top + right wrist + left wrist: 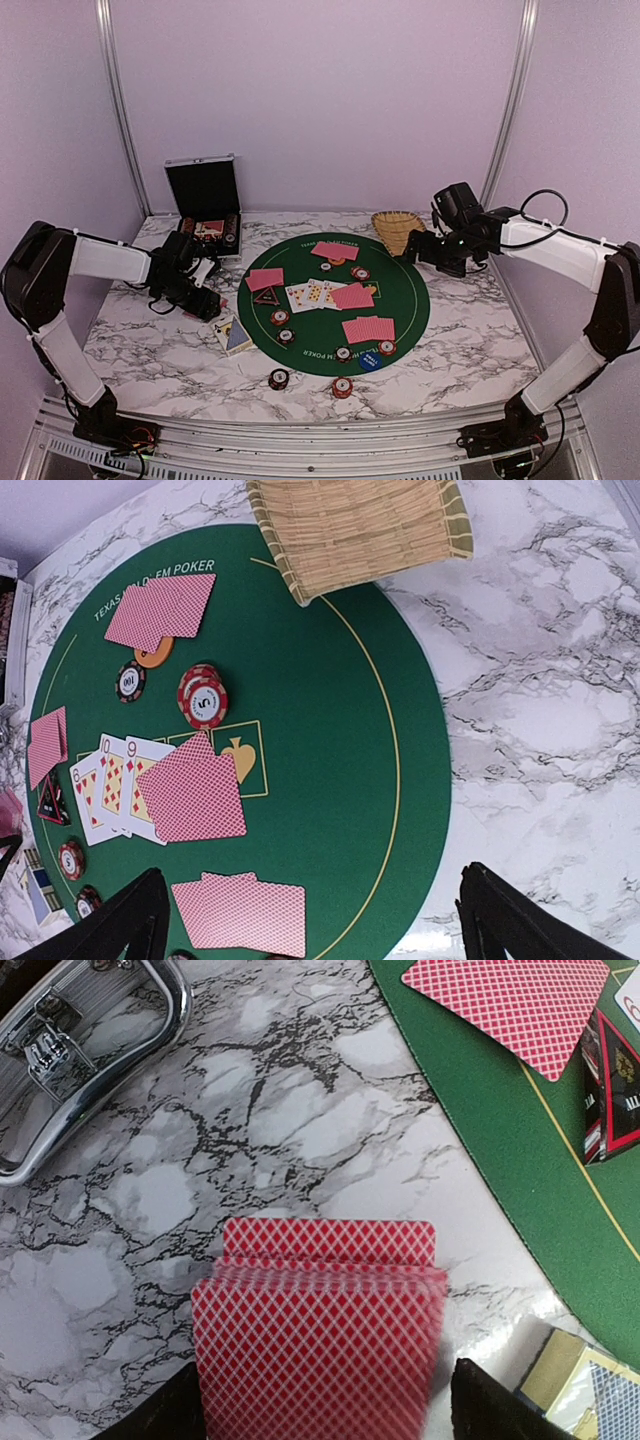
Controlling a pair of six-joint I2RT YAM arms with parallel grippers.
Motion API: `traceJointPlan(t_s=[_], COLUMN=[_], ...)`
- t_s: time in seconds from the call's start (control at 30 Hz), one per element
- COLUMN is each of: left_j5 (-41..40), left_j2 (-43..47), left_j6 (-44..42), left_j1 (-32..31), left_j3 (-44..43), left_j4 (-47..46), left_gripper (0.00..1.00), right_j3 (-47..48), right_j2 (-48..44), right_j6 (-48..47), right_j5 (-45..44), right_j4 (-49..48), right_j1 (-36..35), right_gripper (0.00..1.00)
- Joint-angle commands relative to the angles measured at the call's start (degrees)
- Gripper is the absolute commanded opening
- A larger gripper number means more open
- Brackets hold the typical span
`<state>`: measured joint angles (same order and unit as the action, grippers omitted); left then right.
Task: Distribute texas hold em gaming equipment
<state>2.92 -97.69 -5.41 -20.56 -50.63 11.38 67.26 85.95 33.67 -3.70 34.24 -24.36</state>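
- The mat lies mid-worktop.
- The case stands behind the mat's left side; the tray sits at its rear right edge.
- At the mat's centre lie face-up cards, with the marker just to their left.
- Two chips lie on the worktop before the mat.
- The box lies off the mat's left edge, a card stack behind and left of it.

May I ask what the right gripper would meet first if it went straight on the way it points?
Probably the green mat, bare ahead of the right gripper; a pair of red-backed cards lies just beside that line. Depth is unclear.
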Motion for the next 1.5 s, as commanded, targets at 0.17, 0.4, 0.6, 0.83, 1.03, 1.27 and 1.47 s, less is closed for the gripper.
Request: traceJointPlan(t_s=[0.17,0.4,0.6,0.83,1.03,1.27,1.47], left_j5=[1.6,1.8,0.9,0.2,-0.3,3.5,3.3], left_j2=[-1.0,-0.6,1.2,4.4,6.7,9.7,11.5], left_j6=[0.8,0.8,0.3,0.1,0.1,1.4,3.6], left_j1=[-0.1,-0.1,0.2,0.7,1.9,7.9,15.8], left_j3=[0.6,0.1,-1.5,-2.7,-4.1,-4.7,-0.5], left_j4=[4.1,4.5,5.9,6.2,6.2,1.2,-11.9], left_gripper=[0.88,0.88,0.89,0.99,0.99,0.99,0.99], right_j3=[0.5,0.8,1.0,0.2,-1.5,-10.7,-30.5], right_j2=[-2.6,-2.5,-3.0,-4.0,-5.1,-11.8,-22.4], right_j6=[0.2,0.3,0.2,-0.5,-1.1,-6.1,-14.2], right_j5=[-1.3,-1.4,-2.2,-6.8,-9.0,-22.1,-35.9], right_j4=[0.7,0.7,0.8,0.0,-1.5,-13.4,-40.6], right_j1=[0.4,0.4,0.5,0.5,1.2,1.4,1.6], right_gripper=[0.99,0.99,0.99,0.99,0.99,0.99,0.99])
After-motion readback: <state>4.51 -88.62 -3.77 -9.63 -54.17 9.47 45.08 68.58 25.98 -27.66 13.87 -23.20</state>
